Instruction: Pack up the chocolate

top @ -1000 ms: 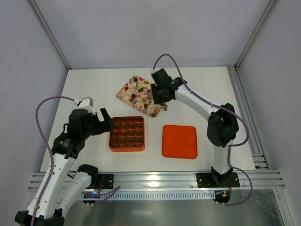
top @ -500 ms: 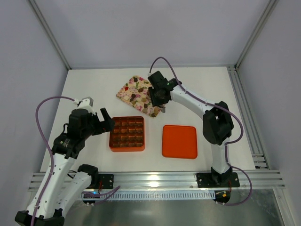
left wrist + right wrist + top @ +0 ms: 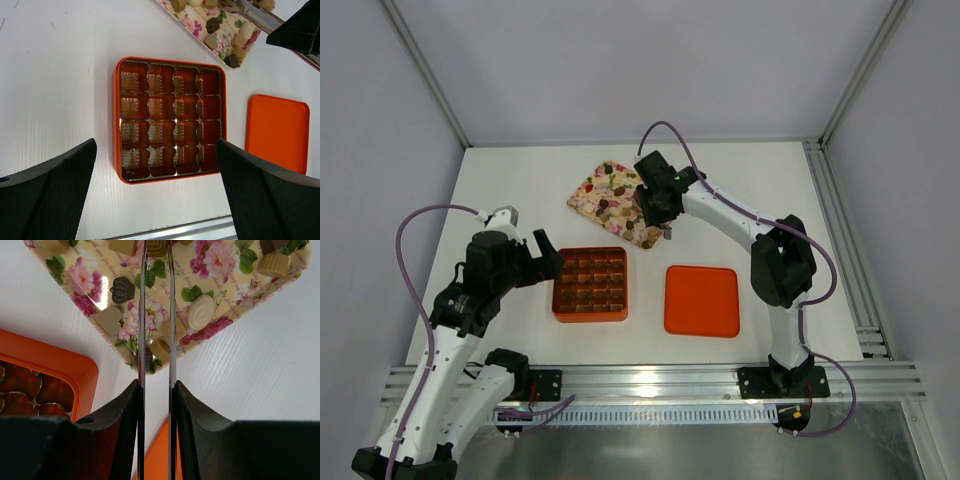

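Chocolate lumps (image 3: 123,289), dark brown to cream, lie scattered on the floral tray (image 3: 592,192), which also shows in the right wrist view (image 3: 220,262). My right gripper (image 3: 656,206) hovers over the tray's near corner. It (image 3: 156,385) is shut on thin metal tongs (image 3: 142,315). A tan piece (image 3: 157,247) sits between the two blades at the top edge of that view. The orange grid box (image 3: 116,120) lies under my left gripper (image 3: 156,150), which is open and holds nothing. The box's cells have shiny brown liners.
The flat orange lid (image 3: 701,300) lies right of the box (image 3: 590,284). The left arm (image 3: 480,280) stands at the box's left side. Aluminium rails run along the table's near and right edges.
The right arm has barely moved over the tray in the last second, and the tong blades have drawn slightly closer. The left arm has not moved.
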Tool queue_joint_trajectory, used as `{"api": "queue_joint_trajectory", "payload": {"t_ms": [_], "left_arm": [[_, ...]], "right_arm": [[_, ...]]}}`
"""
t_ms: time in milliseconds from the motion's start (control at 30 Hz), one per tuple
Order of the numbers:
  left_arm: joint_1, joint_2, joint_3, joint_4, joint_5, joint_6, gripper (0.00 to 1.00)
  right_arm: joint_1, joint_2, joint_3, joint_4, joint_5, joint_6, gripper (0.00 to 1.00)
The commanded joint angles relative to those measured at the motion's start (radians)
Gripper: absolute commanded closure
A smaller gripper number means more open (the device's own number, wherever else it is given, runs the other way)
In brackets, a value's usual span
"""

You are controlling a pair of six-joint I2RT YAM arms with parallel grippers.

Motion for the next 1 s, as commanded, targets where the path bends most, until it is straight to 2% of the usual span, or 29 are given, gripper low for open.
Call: {"api": "queue_joint_trajectory", "payload": {"t_ms": [0,233,467,967], "left_arm": [[0.004,-0.002,0.002,0.038,-0.013,0.01,0.0],[0.004,-0.006,0.002,0.038,-0.013,0.011,0.0],[0.004,0.0,0.002,0.038,-0.013,0.011,0.0],[0.004,-0.005,0.002,0.036,-0.013,0.011,0.0]], "right_arm": [[0.006,-0.003,0.045,0.004,0.007,-0.009,0.66],[0.006,-0.005,0.05,-0.001,0.0,-0.006,0.74],[0.006,-0.016,0.062,-0.007,0.002,-0.006,0.78],[0.006,-0.052,0.085,-0.035,0.016,-0.004,0.79]]}}
